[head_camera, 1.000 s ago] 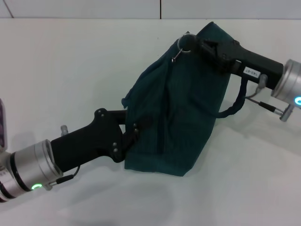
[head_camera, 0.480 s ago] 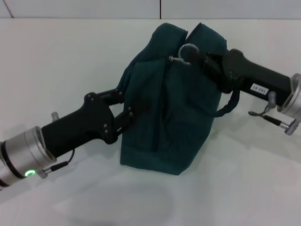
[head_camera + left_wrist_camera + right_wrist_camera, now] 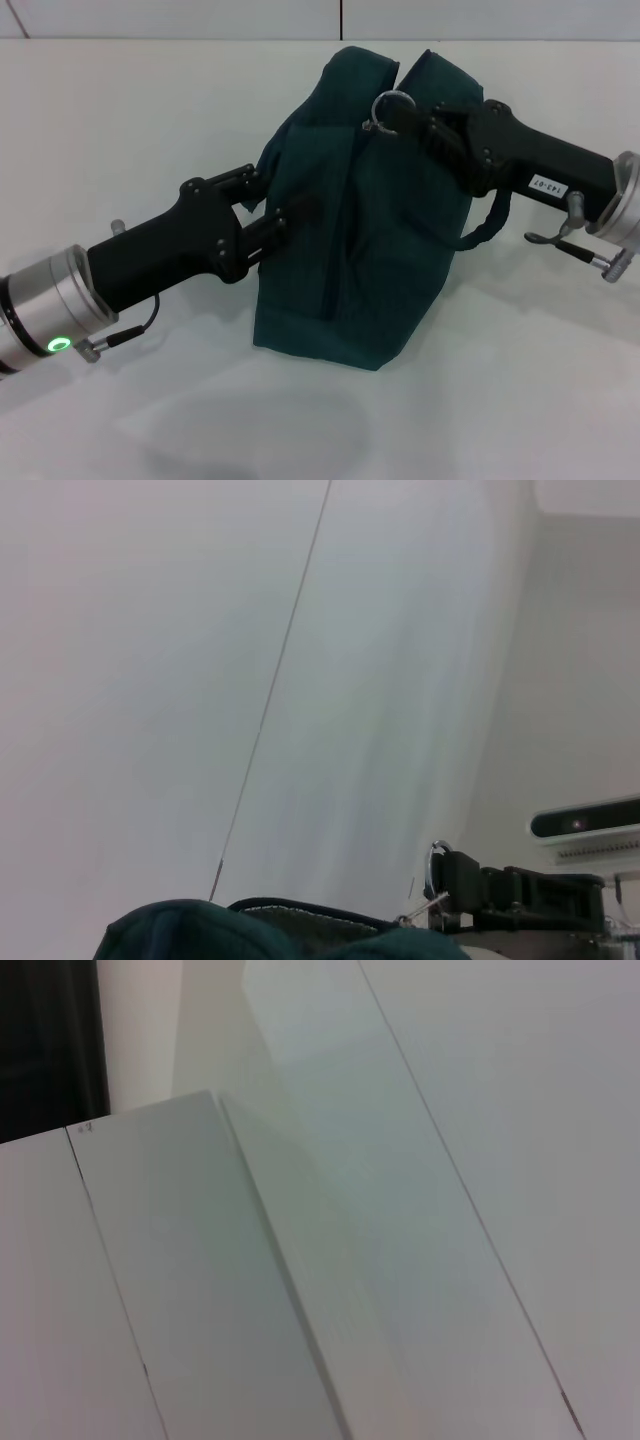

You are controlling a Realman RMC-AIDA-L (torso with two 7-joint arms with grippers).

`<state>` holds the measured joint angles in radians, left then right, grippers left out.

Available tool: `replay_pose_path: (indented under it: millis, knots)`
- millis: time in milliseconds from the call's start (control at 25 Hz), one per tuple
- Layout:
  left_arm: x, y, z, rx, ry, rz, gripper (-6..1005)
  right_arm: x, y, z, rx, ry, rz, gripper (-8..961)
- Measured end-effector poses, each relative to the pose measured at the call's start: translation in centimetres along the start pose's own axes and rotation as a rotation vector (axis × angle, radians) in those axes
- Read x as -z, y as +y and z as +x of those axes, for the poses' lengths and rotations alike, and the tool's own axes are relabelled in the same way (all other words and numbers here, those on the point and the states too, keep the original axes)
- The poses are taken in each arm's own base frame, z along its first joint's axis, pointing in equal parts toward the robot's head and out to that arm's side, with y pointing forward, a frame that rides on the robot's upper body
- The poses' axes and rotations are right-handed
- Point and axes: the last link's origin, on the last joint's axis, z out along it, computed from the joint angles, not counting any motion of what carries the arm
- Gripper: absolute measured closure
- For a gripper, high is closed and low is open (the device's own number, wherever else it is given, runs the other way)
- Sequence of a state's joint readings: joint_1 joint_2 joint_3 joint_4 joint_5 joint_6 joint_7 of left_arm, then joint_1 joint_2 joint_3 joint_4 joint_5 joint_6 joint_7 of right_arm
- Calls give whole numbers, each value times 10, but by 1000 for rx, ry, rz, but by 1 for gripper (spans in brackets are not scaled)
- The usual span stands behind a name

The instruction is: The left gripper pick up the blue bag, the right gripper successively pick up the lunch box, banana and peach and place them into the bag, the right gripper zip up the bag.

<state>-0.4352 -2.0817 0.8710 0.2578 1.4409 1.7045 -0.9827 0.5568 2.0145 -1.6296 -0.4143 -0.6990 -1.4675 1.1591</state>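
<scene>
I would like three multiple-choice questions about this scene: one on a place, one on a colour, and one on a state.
1. Where is the right gripper?
A. at the zipper ring on top of the bag
B. flat on the table
C. under the bag

2. What colour is the bag?
A. red
B. dark teal
C. yellow

3. How is the bag?
A. folded flat
B. standing on the table
C. hanging in the air

Answers: 1 A, right gripper meets the zipper ring. 2 B, bag is teal. 3 B, it rests on the table, left gripper at its side.

White table (image 3: 150,120), pale wall panels (image 3: 200,1290)
</scene>
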Motion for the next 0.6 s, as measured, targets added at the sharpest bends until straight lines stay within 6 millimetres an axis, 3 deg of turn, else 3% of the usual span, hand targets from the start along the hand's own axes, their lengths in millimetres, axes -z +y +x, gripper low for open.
replay_pose_path:
  millis: [240,440,600]
  knots:
    - [-1,0,1,-11,2,-2,561,1,-4,-6,16,-14,11,930]
    - [-2,0,0,-10,2,-4,682,2,-5,-7,19,-12,13,927]
    - [-2,1,0,-9,-1,-6,836,3,-6,-8,20,-14,21,924]
